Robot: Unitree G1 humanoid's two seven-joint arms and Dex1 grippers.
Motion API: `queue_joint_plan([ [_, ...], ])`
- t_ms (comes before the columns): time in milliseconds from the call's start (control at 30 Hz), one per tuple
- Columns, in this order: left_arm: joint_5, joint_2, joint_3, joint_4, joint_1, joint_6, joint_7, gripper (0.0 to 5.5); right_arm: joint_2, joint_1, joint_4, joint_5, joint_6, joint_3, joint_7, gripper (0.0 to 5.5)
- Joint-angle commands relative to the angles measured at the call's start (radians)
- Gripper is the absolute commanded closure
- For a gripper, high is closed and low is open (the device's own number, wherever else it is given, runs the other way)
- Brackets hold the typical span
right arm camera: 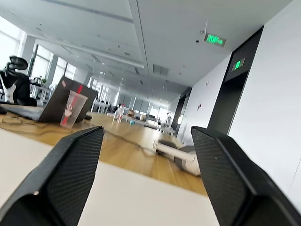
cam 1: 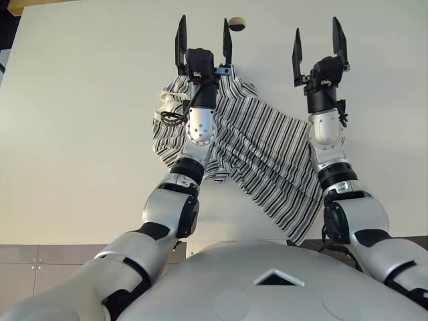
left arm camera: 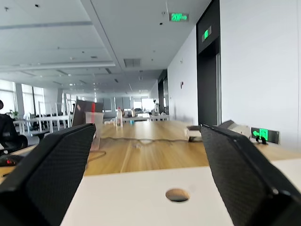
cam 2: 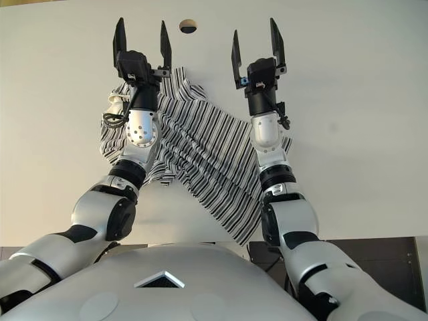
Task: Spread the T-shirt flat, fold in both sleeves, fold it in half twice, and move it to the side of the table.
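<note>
Striped T-shirt (cam 1: 261, 150) bunched mid-frame on table (cam 1: 80, 134) in left eye view, long axis upper left to lower right, left gripper (cam 1: 204, 27) nearer, over its upper end, right gripper (cam 1: 316, 30) off its edge; both wrist views, fingers (left arm camera: 51, 174) spread wide, empty.

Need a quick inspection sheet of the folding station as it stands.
Surface: white table, one round hole near its far edge.
Job's things: striped T-shirt, crumpled, not spread; one corner reaches the near edge.
Clutter: nothing seen.
Hands: left hand at the shirt's far end, right hand just past it; both open, holding nothing.
Cables: black cable looped at the left wrist, over the shirt.
Surroundings: open office; wooden desks, laptop, cup, green exit sign.
</note>
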Motion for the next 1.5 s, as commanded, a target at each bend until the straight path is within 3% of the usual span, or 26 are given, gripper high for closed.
queue_joint_plan([
  [33, 0.061, 0.014, 0.000, -0.014, 0.021, -0.019, 0.089, 1.36, 0.009, 0.013, 0.024, 0.047, -0.031, -0.029, 0.003, 2.08],
  [200, 0.020, 0.013, 0.020, 0.017, 0.000, -0.014, 0.068, 1.36, 0.012, 0.023, 0.013, 0.107, -0.023, -0.055, 0.034, 2.08],
  [833, 0.088, 0.017, -0.023, 0.047, -0.008, -0.032, 0.108, 1.36, 0.004, 0.020, 0.096, -0.028, -0.088, -0.034, -0.076, 2.08],
  [1133, -0.023, -0.013, -0.026, 0.028, 0.020, -0.064, -0.060, 1.36, 0.004, 0.009, 0.137, -0.058, -0.093, -0.010, -0.087, 2.08],
  [1300, -0.010, -0.002, -0.016, 0.007, 0.004, -0.073, -0.037, 1.36, -0.014, 0.022, 0.026, -0.032, -0.097, -0.002, -0.041, 2.08],
  [1500, -0.081, 0.034, 0.074, -0.210, 0.033, -0.109, -0.022, 1.36, -0.102, -0.087, -0.231, -0.174, 0.208, 0.103, 0.150, 2.08],
])
